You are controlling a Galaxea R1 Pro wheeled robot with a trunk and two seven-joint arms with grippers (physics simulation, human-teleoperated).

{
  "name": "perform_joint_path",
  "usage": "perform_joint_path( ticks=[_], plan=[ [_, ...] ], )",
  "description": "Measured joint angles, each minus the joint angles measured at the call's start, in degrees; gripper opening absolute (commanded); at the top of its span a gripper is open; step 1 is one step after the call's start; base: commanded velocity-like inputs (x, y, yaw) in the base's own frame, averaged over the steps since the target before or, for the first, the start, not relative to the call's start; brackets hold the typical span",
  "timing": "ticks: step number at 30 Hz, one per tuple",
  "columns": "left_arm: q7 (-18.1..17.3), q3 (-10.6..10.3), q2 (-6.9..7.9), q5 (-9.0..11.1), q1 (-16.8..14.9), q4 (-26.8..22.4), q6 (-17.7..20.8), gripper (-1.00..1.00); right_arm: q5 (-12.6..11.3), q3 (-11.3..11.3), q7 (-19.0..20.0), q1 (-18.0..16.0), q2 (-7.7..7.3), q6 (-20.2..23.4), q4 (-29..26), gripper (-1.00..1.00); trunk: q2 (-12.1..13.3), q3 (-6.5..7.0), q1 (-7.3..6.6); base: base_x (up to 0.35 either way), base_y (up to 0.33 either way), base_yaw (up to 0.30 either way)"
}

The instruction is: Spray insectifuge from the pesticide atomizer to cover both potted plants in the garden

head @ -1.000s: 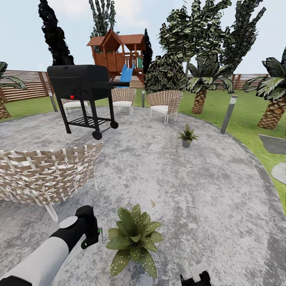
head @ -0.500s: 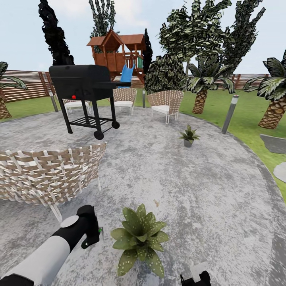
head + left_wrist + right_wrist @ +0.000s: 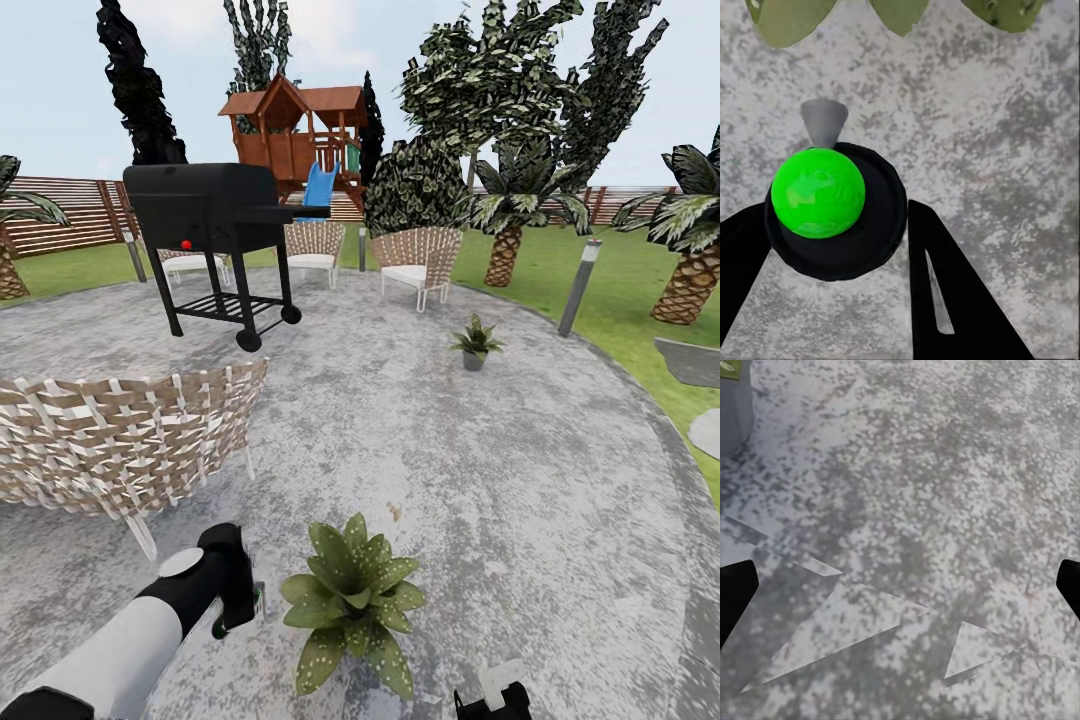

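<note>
Holding the pesticide atomizer [image 3: 832, 206] clenched, the left hand [image 3: 235, 600] is edging nearer the near potted plant [image 3: 350, 600], speckled with insectifuge [image 3: 318, 655]. Right hand [image 3: 492, 700] is hanging released. Far potted plant [image 3: 474, 344] is awaiting spraying.

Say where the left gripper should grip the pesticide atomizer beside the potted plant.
By its round dark body under the green top, from above, jaws on the two sides clear of the grey nozzle. The pesticide atomizer stands upright, nozzle toward the potted plant, and the left gripper straddles it that way.
</note>
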Motion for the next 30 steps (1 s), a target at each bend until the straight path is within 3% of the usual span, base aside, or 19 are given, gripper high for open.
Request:
perform_joint_path(
  ticks=[2, 7, 13, 23, 30],
  plan=[
    [-1.2, 0.1, 0.36, 0.0, 0.1, 0.4, -1.7, -1.0, 0.0, 0.0, 0.0, 0.0, 0.0, 0.0, 0.0, 1.0, 0.0, 0.0, 0.0, 0.0, 0.0, -0.011],
    [-1.1, 0.2, 0.34, 0.0, 0.3, 0.5, -1.8, -1.0, 0.0, 0.0, 0.0, 0.0, -0.01, 0.0, 0.0, 1.0, 0.0, 0.0, 0.0, -0.005, 0.0, -0.21],
    [-1.0, 0.3, 0.11, 0.0, 0.2, -0.2, -1.3, -1.0, 0.0, 0.0, 0.0, 0.0, 0.07, -0.1, 0.0, 1.0, 0.0, 0.0, 0.02, -0.187, 0.169, -0.038],
    [-0.9, 0.0, -0.43, -0.4, 0.2, -0.5, 1.8, -1.0, 0.0, 0.0, 0.0, 0.0, 0.02, -0.1, 0.0, 1.0, 0.0, 0.0, -0.02, 0.086, 0.3, -0.214],
    [-0.9, 0.1, -1.09, 0.0, 0.0, -1.9, 1.9, -1.0, 0.0, 0.0, 0.0, 0.0, 0.04, -0.1, 0.0, 1.0, 0.0, 0.0, 0.0, 0.022, 0.019, -0.003]
  ],
)
